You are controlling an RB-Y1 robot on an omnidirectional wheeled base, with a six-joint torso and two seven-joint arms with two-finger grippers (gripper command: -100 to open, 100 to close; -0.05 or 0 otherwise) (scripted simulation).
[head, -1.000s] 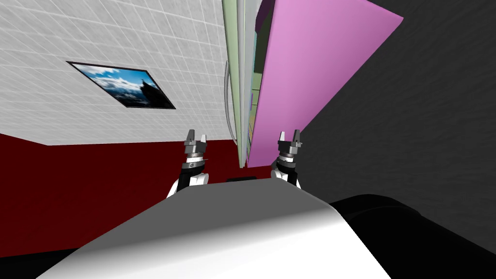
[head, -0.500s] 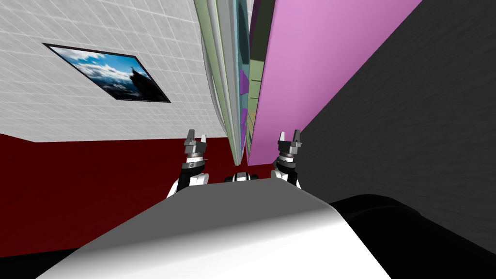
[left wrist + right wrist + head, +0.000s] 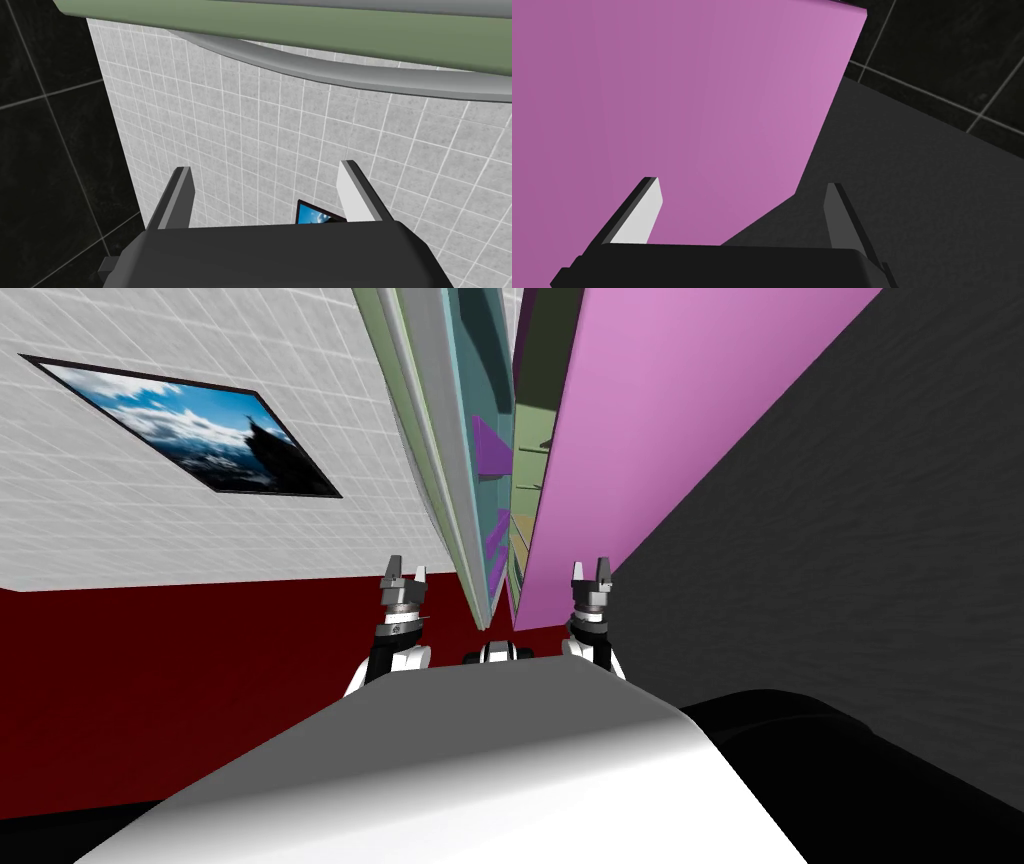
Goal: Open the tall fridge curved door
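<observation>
1. The fridge (image 3: 680, 408) rises at our 12 o'clock, its side flat pink.
2. Its curved door (image 3: 408, 418), sage green edged in grey, stands ajar at 11 o'clock, purple shelves (image 3: 488, 448) showing in the gap.
3. A grey curved handle (image 3: 320, 71) runs along the door.
4. Our left gripper (image 3: 407, 570) and right gripper (image 3: 590, 568) flank the fridge's foot, fingers spread, gripping nothing.

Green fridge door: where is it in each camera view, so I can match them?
Head view: the green door rises top centre, left of the pink panel.
Left wrist view: the green door crosses beyond the left tool, grey curved handle alongside.
Right wrist view: not in it; pink panel ahead.
Shared landmark: the framed picture; same framed picture in the left wrist view.
</observation>
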